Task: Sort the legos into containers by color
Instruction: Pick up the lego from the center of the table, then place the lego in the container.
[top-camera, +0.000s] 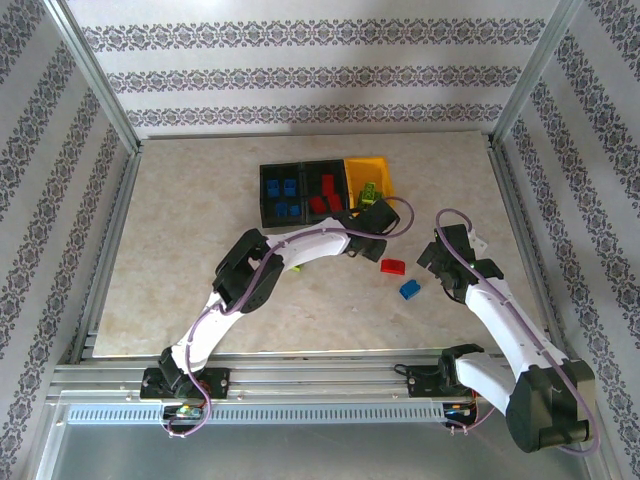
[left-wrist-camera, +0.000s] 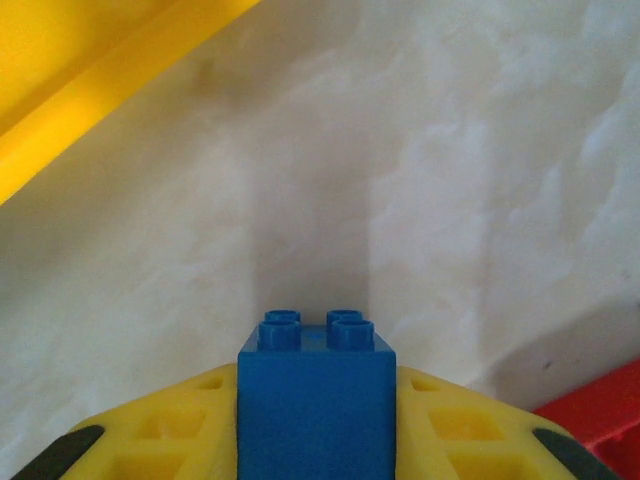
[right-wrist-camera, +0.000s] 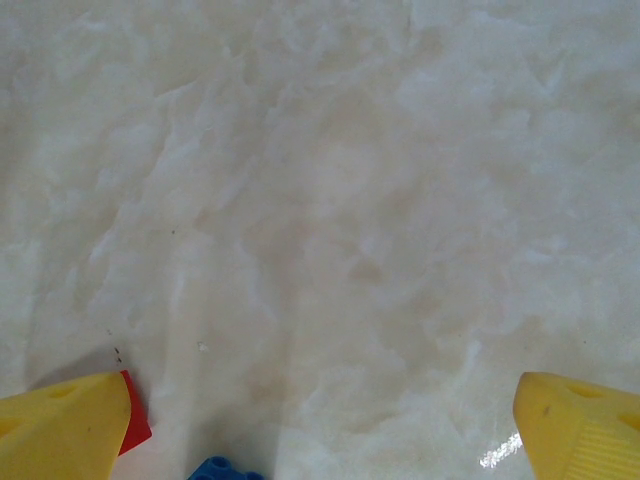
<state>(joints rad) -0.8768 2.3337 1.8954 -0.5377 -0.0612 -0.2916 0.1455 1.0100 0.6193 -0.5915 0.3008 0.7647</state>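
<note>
Pinching a blue brick (left-wrist-camera: 315, 390) with my left end effector (left-wrist-camera: 316, 450), right end effector (right-wrist-camera: 320, 425) spread; next, carry it to the bin (top-camera: 280, 219) of blues

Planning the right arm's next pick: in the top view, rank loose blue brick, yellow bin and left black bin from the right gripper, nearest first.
1. Loose blue brick, on the table beside the right gripper.
2. Yellow bin, right end of row.
3. Left black bin, left end.
</note>
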